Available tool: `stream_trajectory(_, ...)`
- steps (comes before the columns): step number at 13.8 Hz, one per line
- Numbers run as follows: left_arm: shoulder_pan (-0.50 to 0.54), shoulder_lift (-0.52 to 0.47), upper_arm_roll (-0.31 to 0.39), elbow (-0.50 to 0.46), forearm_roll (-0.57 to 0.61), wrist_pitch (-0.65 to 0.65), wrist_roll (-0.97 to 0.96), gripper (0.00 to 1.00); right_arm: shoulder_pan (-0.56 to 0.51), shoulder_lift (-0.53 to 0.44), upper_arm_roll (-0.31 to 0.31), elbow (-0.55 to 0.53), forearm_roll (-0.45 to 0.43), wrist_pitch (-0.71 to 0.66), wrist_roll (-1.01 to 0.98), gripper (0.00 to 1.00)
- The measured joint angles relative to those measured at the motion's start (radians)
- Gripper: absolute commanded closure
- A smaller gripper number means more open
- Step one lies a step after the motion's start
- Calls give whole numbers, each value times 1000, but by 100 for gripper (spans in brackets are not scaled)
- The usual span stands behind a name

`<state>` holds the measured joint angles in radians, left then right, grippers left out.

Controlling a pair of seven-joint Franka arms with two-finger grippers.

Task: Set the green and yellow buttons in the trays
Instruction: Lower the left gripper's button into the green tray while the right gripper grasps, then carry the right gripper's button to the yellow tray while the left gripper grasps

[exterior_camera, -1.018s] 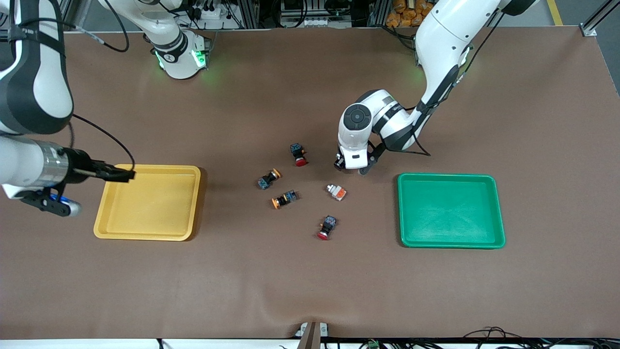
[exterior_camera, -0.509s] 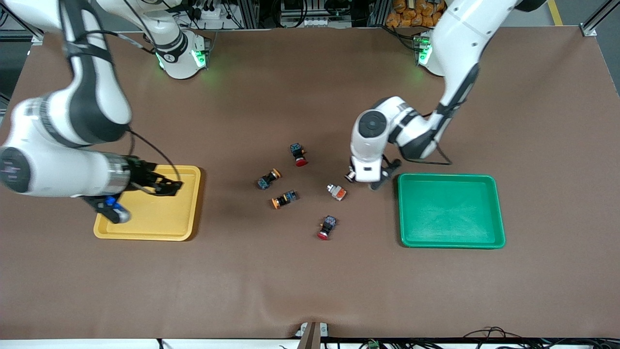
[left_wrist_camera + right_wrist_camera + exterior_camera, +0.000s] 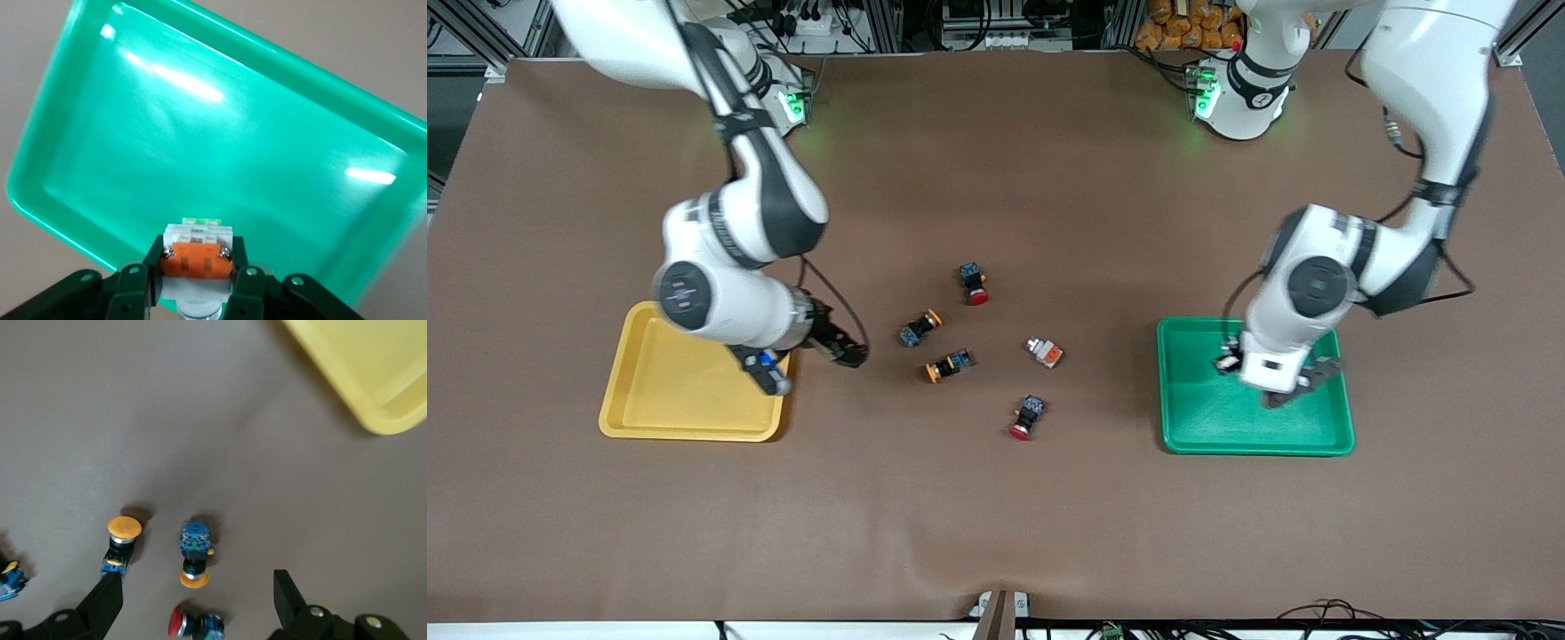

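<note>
Both arms have swung since a second ago: in the front view the left gripper [image 3: 1272, 378] now hangs over the green tray [image 3: 1343, 391], and the right gripper [image 3: 845, 351] has moved past the yellow tray [image 3: 631, 418] toward the loose buttons [image 3: 947, 364]. Left wrist view: fingers [image 3: 133, 287] clamp a white-grey button [image 3: 197, 250] above the tray. Right wrist view: fingers [image 3: 103, 603] spread wide over two orange-capped buttons [image 3: 193, 553].

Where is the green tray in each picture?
Front view: the green tray sits at the left arm's end of the table, under the left gripper.
Left wrist view: it fills most of the picture, below the white-grey button held in the fingers.
Right wrist view: not in it.
Shared landmark: the brown table.
</note>
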<state>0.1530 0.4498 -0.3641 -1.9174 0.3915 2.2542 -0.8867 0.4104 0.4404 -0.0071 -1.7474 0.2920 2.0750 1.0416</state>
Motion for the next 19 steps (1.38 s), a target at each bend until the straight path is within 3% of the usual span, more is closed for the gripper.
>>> stream_trajectory(1, 41, 16, 0, -3, 32, 22, 32, 100, 26, 16, 0, -20, 0, 36, 4, 0)
stream_trajectory(2, 76, 35, 0, -3, 55, 51, 62, 78, 52, 37, 0, -30, 0, 69, 16, 0)
stream_trajectory(3, 102, 54, 0, -2, 62, 78, 92, 12, 74, 63, 0, -33, 0, 106, 37, 0)
stream_trajectory(4, 116, 72, 0, 4, 63, 94, 116, 0, 95, 90, -1, -34, 0, 141, 53, 0)
stream_trajectory(7, 117, 92, -8, 24, 64, 105, 124, 0, 131, 153, -1, -49, 0, 250, 65, 21)
stream_trajectory(8, 114, 92, -14, 31, 64, 105, 121, 0, 137, 167, -1, -58, 0, 277, 66, 34)
stream_trajectory(11, 110, 85, -71, 48, 58, 93, 62, 0, 142, 188, -1, -68, 0, 301, 66, 94)
stream_trajectory(12, 107, 81, -104, 50, 56, 76, 13, 0, 142, 188, -1, -69, 0, 302, 66, 100)
stream_trajectory(15, 37, 79, -168, 52, 54, 58, -205, 0, 142, 188, -3, -69, -1, 303, 66, 100)
stream_trajectory(19, -200, 149, -170, 145, 52, 59, -568, 0, 139, 156, -43, -53, -55, 215, 14, 100)
